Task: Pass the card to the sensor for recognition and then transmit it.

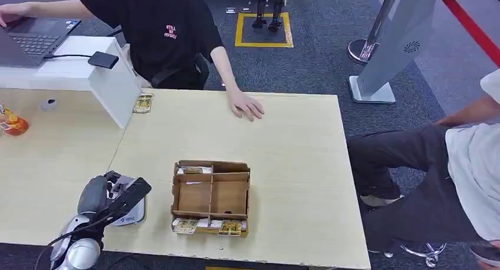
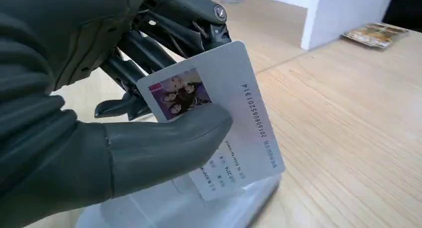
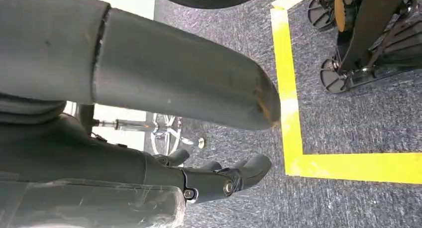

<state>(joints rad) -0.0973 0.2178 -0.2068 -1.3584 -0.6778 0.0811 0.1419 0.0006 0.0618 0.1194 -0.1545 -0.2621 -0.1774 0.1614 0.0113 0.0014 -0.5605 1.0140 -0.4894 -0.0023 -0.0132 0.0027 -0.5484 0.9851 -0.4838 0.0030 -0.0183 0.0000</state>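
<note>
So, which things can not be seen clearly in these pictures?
- Sensor: left wrist view, mostly hidden under the card and the left hand.
- Card text: left wrist view, too small to read fully; the thumb covers part of the text.
- Card in head view: hidden by the left hand.
- Right hand: right wrist view, partly cut off; it seems to hold nothing.
- Box cards: head view, too small.

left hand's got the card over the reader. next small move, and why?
Probably lower the card flat onto the sensor. The left hand pinches it between thumb and fingers, tilted, with its lower edge just above or at the white pad; contact isn't clear. Handing it to the person's hand across the table should come after.
</note>
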